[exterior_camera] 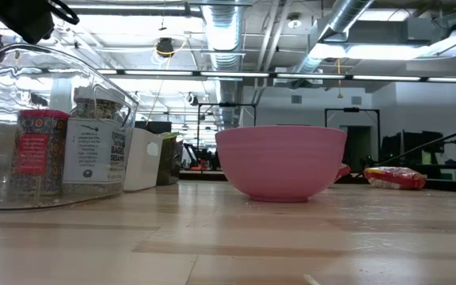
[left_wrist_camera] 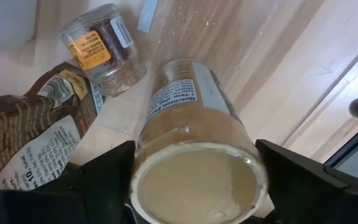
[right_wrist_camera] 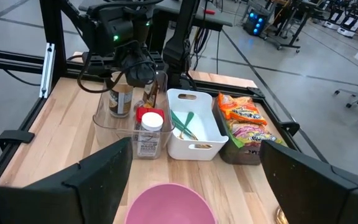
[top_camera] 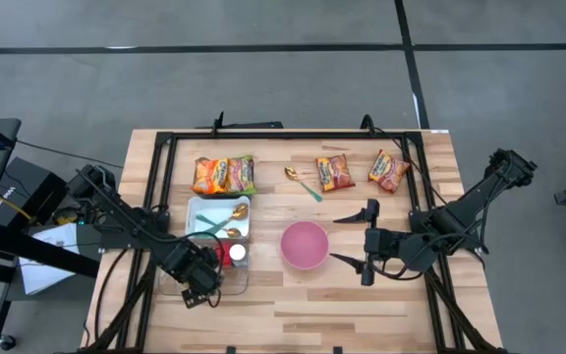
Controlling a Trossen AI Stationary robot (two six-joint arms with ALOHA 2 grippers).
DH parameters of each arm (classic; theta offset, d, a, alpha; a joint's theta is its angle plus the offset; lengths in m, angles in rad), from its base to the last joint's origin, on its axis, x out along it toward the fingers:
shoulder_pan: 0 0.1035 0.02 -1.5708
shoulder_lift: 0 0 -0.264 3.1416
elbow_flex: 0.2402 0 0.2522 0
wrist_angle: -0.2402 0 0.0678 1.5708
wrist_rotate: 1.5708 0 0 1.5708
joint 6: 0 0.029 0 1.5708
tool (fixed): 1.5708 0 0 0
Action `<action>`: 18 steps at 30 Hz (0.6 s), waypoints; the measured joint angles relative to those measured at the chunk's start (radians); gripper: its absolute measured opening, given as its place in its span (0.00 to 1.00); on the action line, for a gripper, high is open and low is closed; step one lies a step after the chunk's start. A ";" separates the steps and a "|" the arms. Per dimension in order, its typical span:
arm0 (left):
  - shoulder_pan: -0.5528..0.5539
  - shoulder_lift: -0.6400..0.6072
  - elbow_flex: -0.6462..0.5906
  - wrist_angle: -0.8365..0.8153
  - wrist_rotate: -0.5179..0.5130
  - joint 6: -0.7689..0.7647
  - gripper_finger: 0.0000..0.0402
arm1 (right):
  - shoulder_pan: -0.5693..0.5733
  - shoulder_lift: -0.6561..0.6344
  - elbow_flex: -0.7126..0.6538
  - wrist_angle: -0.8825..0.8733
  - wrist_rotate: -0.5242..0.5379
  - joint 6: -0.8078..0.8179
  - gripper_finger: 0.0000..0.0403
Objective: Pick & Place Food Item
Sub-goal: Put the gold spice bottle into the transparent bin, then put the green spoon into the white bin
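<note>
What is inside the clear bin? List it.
The clear bin holds a red-capped spice jar, a tan jar between the left end effector's fingers, another small jar and a brown bag. The arm covers the rest.

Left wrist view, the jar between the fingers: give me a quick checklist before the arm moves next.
1. Jar sits between the left gripper's fingers: ok.
2. Fingers closed firmly on the jar: cannot tell.
3. Neighbouring spice jar apart from it: ok.
4. Brown packet clear of the fingers: not ok, it lies close beside one.
5. Pink bowl empty: ok.
6. Right gripper open, beside the bowl, away from the clear bin: ok.
</note>
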 joint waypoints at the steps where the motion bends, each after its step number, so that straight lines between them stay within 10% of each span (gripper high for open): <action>1: 0.000 0.000 0.000 -0.004 0.000 0.001 0.81 | 0.000 0.000 0.000 0.000 0.000 0.000 0.85; 18: 0.085 -0.244 0.000 0.064 -0.014 0.022 0.79 | 0.000 0.000 0.000 -0.012 0.000 0.000 0.85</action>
